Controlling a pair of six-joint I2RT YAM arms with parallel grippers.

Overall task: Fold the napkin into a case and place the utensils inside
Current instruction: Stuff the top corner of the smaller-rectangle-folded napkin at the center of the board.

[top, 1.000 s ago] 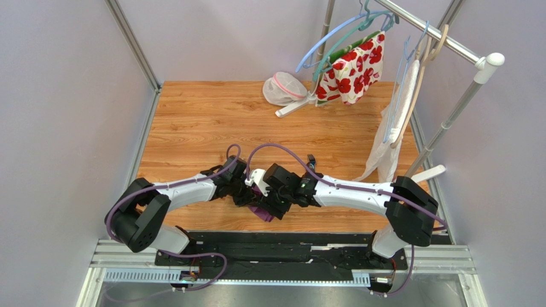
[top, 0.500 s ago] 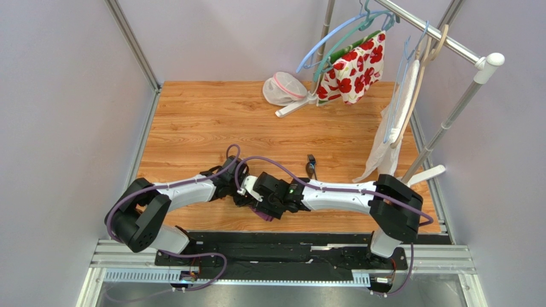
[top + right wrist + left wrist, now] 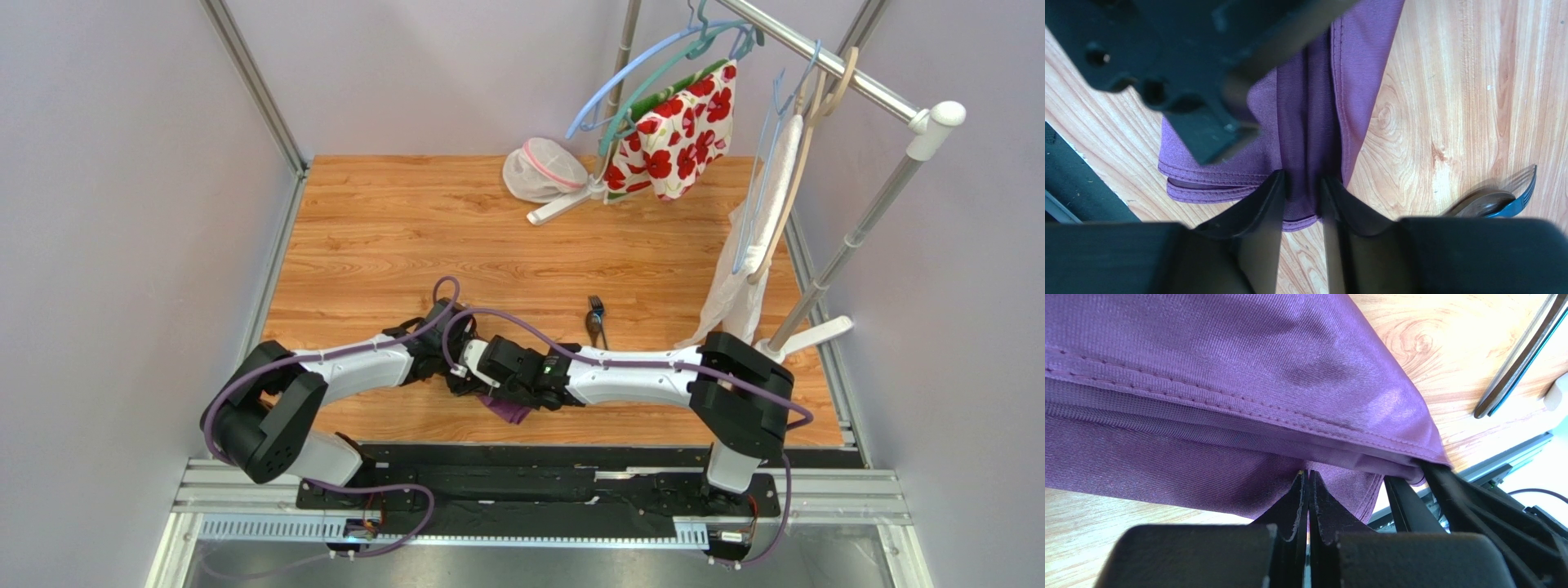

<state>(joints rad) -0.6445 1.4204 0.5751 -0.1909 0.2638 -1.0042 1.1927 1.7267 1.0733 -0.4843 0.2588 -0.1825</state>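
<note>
We pinch the folded napkin [image 3: 1364,61] in our right gripper [image 3: 1300,184], left gripper [image 3: 1308,478] shut at its hem, utensils [image 3: 1496,199] outside, beside the right gripper.

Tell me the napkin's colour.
Plain dark purple napkin, clearest in the left wrist view.

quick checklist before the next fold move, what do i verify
1. right tool on the napkin fold: ok, cloth sits between its jaws.
2. left tool gripping the hem: cannot tell, it is shut at the cloth edge.
3. utensils apart from the cloth: ok.
4. tools clear of each other: cannot tell, very close.
5. folding finished: not ok, loose layers only.
</note>
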